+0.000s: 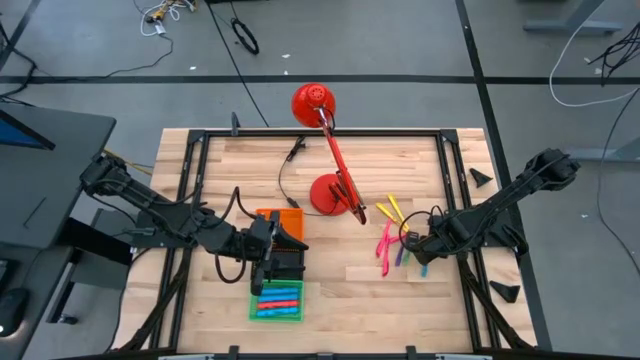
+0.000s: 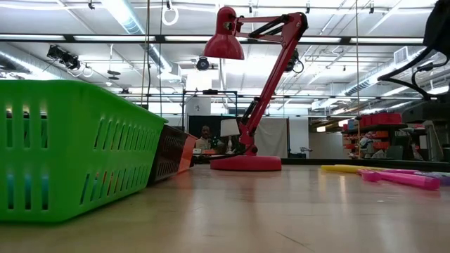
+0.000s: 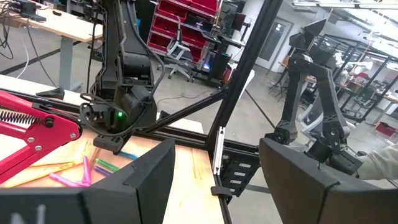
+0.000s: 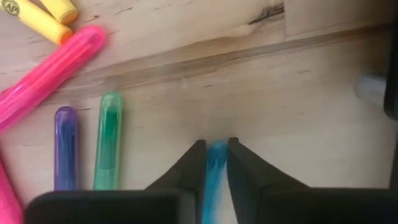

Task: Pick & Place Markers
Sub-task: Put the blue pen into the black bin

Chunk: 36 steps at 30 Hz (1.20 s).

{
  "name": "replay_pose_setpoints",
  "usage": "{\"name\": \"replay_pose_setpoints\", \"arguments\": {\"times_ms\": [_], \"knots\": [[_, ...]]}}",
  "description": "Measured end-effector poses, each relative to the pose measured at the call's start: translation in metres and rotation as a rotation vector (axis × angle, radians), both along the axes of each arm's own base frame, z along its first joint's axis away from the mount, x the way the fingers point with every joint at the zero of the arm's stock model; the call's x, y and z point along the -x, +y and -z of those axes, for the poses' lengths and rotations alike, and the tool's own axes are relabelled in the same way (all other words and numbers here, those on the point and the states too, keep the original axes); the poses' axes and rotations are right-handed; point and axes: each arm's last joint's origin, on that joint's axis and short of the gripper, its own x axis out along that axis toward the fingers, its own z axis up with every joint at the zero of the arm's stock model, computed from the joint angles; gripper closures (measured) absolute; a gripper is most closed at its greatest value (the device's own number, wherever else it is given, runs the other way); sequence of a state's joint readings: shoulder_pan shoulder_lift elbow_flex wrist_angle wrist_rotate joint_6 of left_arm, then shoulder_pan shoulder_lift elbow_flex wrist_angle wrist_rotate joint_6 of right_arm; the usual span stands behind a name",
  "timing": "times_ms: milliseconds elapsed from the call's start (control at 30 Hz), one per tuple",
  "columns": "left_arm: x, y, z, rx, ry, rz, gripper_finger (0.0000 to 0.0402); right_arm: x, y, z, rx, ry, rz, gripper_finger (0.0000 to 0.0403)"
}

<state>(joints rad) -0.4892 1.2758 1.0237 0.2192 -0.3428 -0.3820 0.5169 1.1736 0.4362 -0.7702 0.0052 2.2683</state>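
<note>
Grasp step: right hand point(image 4: 216, 152) pinches a blue marker point(image 4: 214, 180) on the surface point(image 4: 298, 106). Next, probably lift clear of neighbouring markers.

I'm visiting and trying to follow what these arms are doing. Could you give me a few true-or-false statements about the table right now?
1. The right gripper is closed on a light blue marker. True.
2. The green tray is empty. False: blue and red markers lie in it.
3. The red lamp stands between the arms. True.
4. The left gripper holds a yellow marker. False: its fingers are apart, holding nothing.
</note>
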Motion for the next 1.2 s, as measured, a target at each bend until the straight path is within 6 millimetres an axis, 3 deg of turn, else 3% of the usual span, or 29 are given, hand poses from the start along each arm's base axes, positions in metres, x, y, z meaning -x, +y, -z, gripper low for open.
{"name": "replay_pose_setpoints", "arguments": {"times_ms": [167, 500, 867, 1200], "knots": [[0.000, 0.000, 0.000, 0.002, 0.000, 0.000, 0.0163, 0.000, 0.000, 0.000, 0.005, -0.002, -0.026, 0.0381], [0.000, 0.000, 0.000, 0.025, 0.004, -0.005, 0.0163, -0.003, 0.002, -0.008, 0.011, -0.009, -0.112, 0.0383], [0.000, 0.000, 0.000, 0.027, 0.004, -0.005, 0.0163, -0.017, 0.009, -0.046, 0.028, -0.080, -0.270, 0.0383], [-0.001, 0.001, 0.000, 0.027, 0.004, -0.009, 0.0163, -0.034, 0.018, -0.101, 0.024, -0.183, -0.464, 0.0383]]}}
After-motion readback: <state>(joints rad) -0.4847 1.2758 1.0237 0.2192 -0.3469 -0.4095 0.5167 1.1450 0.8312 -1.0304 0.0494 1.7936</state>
